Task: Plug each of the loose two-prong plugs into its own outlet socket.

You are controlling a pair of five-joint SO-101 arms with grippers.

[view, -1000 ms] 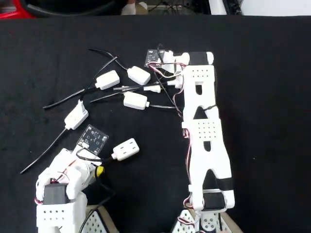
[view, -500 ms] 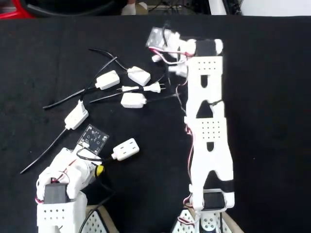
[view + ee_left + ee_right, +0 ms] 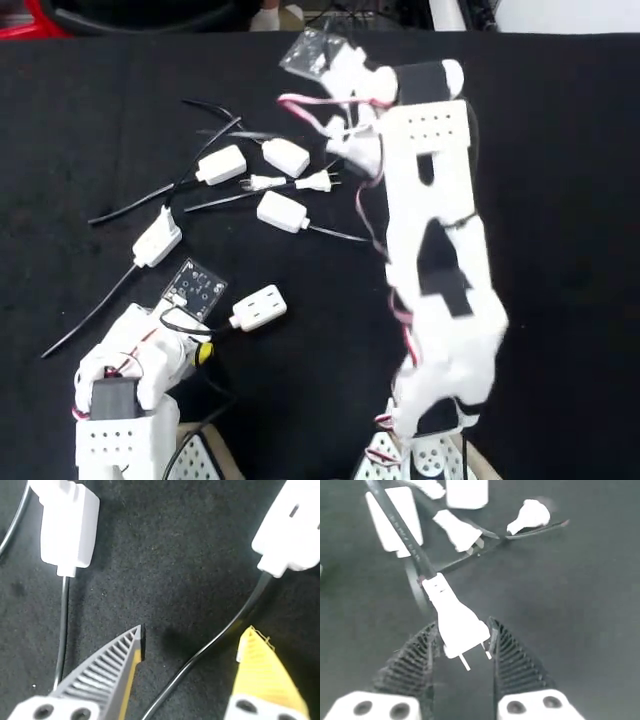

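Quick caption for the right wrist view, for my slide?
The right gripper, jaws shut on a white two-prong plug, over the black table.

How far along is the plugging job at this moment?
Done: one plug sits in a socket. In hand: the right gripper is shut on one white plug. Left: that plug, plus three more plugs lying loose on the black table among the outlet sockets. The left gripper hangs open over a black cord.
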